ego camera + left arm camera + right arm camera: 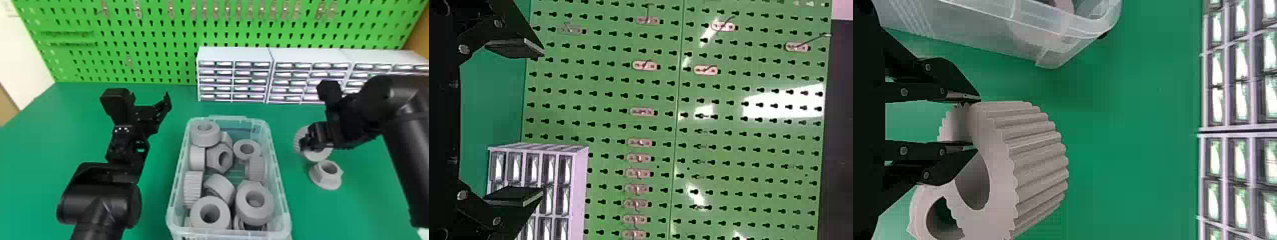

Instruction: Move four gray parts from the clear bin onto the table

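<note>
My right gripper (304, 145) is at the ribbed gray ring (298, 138), to the right of the clear bin (277, 159). In the right wrist view the right gripper (975, 124) is shut on the wall of the ribbed ring (1038, 160), one finger outside and one in its hole. Whether the ring touches the table is unclear. A flanged gray nut (325, 182) lies nearer. Several gray parts (206, 137) fill the bin. Left of the bin, my left gripper (147, 97) stands open; the left wrist view shows the left gripper (543, 122) with nothing between its fingers.
White drawer cabinets (236, 54) stand along the back of the green table (153, 198), behind the bin and the right gripper. A green pegboard (153, 41) with metal hooks rises behind them. The bin wall (1018, 35) is close beside the right gripper.
</note>
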